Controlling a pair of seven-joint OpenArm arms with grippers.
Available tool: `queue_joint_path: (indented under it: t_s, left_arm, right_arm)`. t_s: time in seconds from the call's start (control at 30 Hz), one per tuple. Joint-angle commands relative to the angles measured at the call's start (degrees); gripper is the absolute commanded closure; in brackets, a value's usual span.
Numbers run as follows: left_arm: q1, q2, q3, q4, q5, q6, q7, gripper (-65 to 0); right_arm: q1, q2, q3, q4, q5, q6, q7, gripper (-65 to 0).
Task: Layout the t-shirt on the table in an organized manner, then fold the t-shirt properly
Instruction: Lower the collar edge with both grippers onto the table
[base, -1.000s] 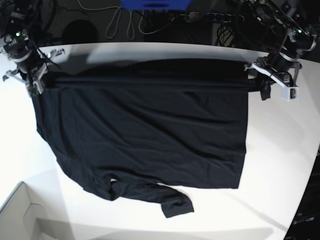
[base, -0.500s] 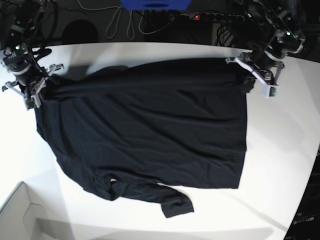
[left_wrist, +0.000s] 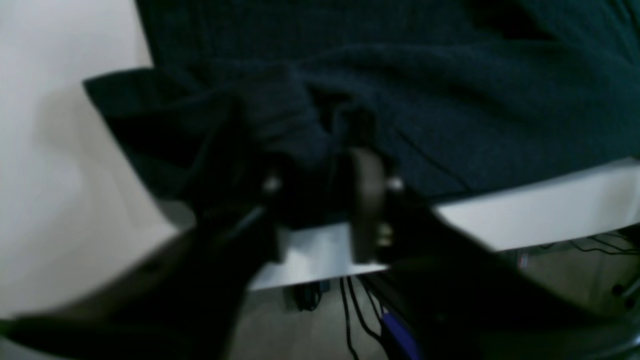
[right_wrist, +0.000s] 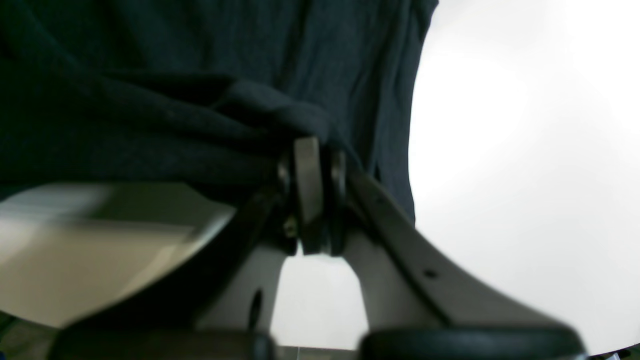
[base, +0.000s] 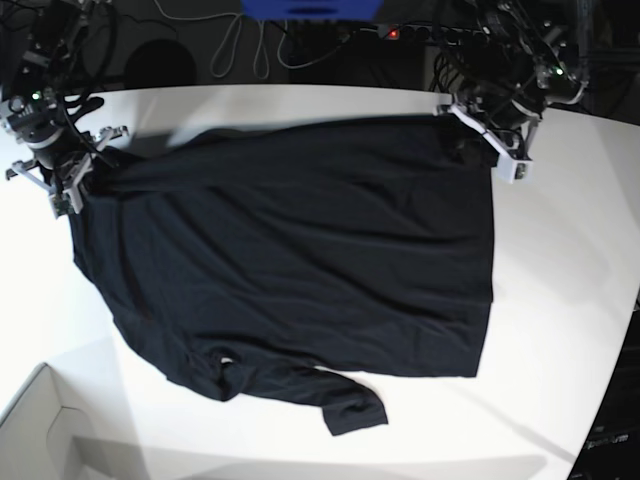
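Spreading is under way: the t-shirt (base: 290, 260) lies mostly flat across the table (base: 560, 300), with one sleeve trailing toward the near edge and the far hem running close to the table's far rim.

Right gripper (right_wrist: 310, 150): you can see its fingers pressed together on a bunched fold at the shirt's far corner, which in the base view sits at that view's left (base: 60, 170).

Left gripper (left_wrist: 320, 170): its wrist view is blurred, so you cannot tell whether the fingers pinch the cloth or stand slightly apart around it; a wad of fabric sits right between them, at the shirt's other far corner (base: 490, 135).

Risks, as judged from this layout:
- If you move the left arm while cloth is caught between its fingers, the corner will likely drag and re-crumple the flattened hem.
- If you pull with the right arm alone, the shirt will probably skew, since only one corner is firmly held.
- Both far corners lie near the table's far rim; loose fabric could slide over it.
- The trailing sleeve stays unsmoothed; folding over it would trap a lump.
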Motion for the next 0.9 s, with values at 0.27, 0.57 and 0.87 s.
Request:
queue_joint_path:
  t_s: [0.27,0.57,0.87]
  left_arm:
    - [4.25,-0.23,-1.43,4.7,-4.09,0.12,-0.78,-54.8]
    - [3.28,-0.23,-6.18,4.35,-4.0,0.12,-0.78,-56.7]
    - [1.26,-0.23,-6.09,-3.47,-4.0,0.12,-0.78,-56.7]
  right_arm:
    - [0.1,0.67,0.42,0.89,0.43,-0.64,1.03,0.0]
    - [-1.48,0.67,0.42,1.5,0.34,-0.64,1.03,-25.6]
    - [-7.63,-3.29,0.86,8.18,0.43,-0.64,1.03,-38.8]
